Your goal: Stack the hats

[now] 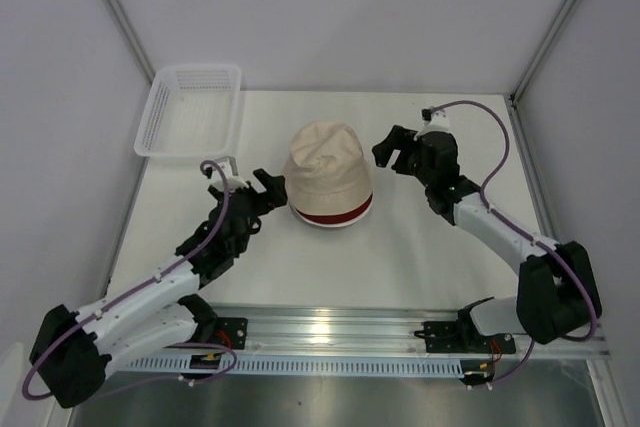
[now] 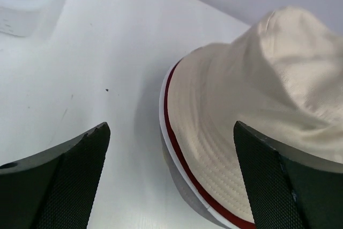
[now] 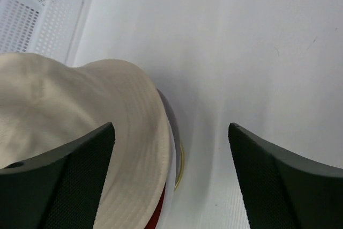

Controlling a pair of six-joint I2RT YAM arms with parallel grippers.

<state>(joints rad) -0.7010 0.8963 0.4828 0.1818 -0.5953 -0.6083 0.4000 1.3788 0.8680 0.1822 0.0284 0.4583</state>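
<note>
The beige hat [image 1: 327, 175] sits on top of a pile in the middle of the table. Under its brim show the edges of the dark red hat [image 1: 335, 217] and the white hat [image 1: 352, 222]. The grey hat shows below them. The beige hat also shows in the left wrist view [image 2: 257, 105] and the right wrist view [image 3: 64, 111]. My left gripper [image 1: 268, 185] is open and empty just left of the pile. My right gripper [image 1: 395, 150] is open and empty just right of it, apart from it.
A white mesh basket [image 1: 190, 112] stands at the back left corner. A thin gold edge peeks out under the pile. The metal rail [image 1: 330, 332] runs along the near edge.
</note>
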